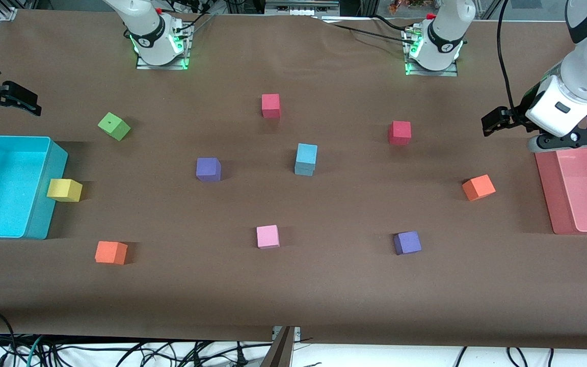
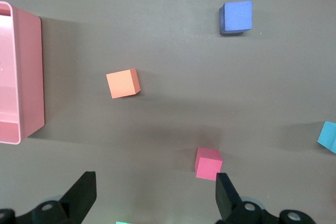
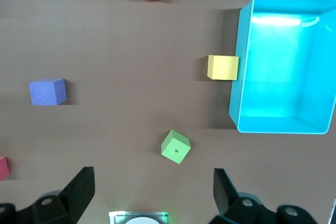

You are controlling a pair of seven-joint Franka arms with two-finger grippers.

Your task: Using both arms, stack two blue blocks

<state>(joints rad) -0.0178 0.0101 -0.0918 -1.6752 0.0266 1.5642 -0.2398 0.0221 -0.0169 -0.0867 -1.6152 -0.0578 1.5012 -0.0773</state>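
An orange cube (image 1: pixel 111 252) sits nearest the camera; mid-table, the two blue blocks (image 1: pixel 305 159) stand stacked, so the task looks done. The left gripper (image 1: pixel 497 122) and right gripper (image 1: pixel 10 99), both spread empty, hover at the table's ends.

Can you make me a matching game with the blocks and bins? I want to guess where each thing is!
Things:
1. yellow block
2. blue blocks
3. left gripper
4. green block

Places:
A. stacked, mid-table
B. touching the blue bin
C. open, up near the pink bin
D. tilted, in front of the right arm's base

Pairs: 1-B, 2-A, 3-C, 4-D
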